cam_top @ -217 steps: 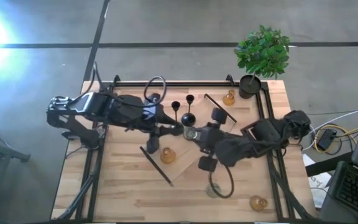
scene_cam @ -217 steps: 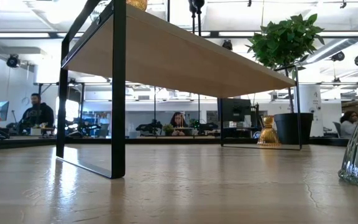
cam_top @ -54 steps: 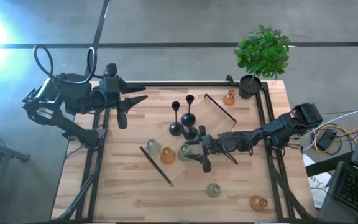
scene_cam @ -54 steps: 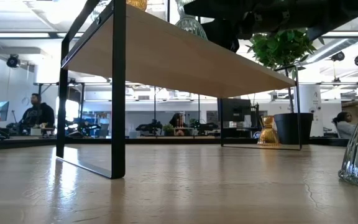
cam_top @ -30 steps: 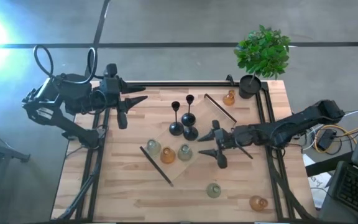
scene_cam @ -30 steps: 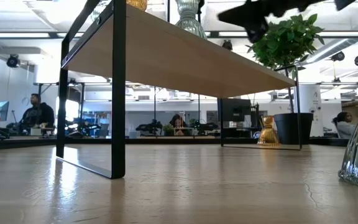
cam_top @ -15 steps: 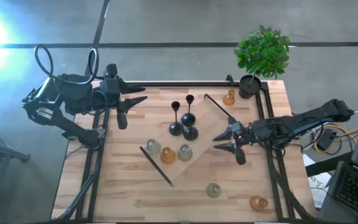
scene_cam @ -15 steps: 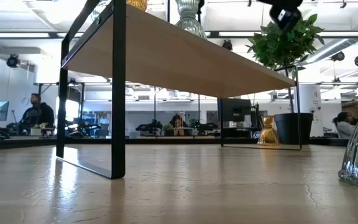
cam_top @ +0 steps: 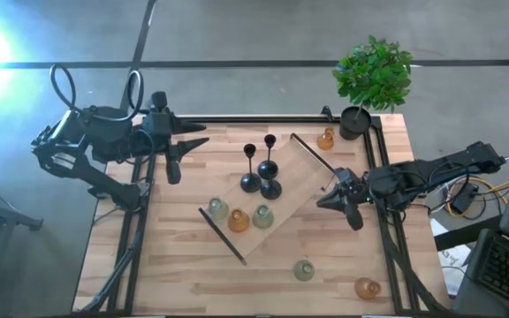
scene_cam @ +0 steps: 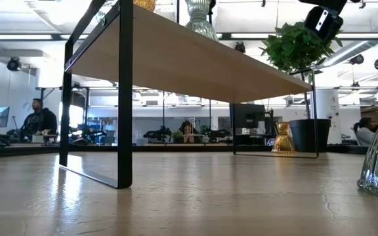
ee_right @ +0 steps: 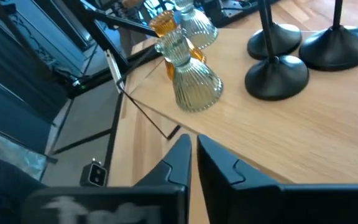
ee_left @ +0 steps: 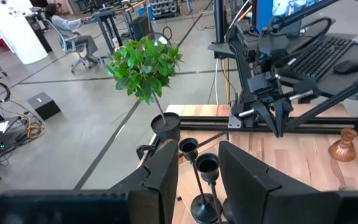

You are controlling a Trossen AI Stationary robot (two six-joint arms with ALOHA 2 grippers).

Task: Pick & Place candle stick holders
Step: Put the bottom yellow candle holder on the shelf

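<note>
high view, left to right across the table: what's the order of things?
left gripper → pale green holder → amber holder → three black holders → pale green holder near the front edge → right gripper → amber holder at the front corner

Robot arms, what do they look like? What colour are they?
Both are dark, nearly black, built from chunky jointed pieces. The left arm has thick black cables looping over it. Each ends in a tool with two flat, pointed black fingers. The right tool looks like a beak.
</note>
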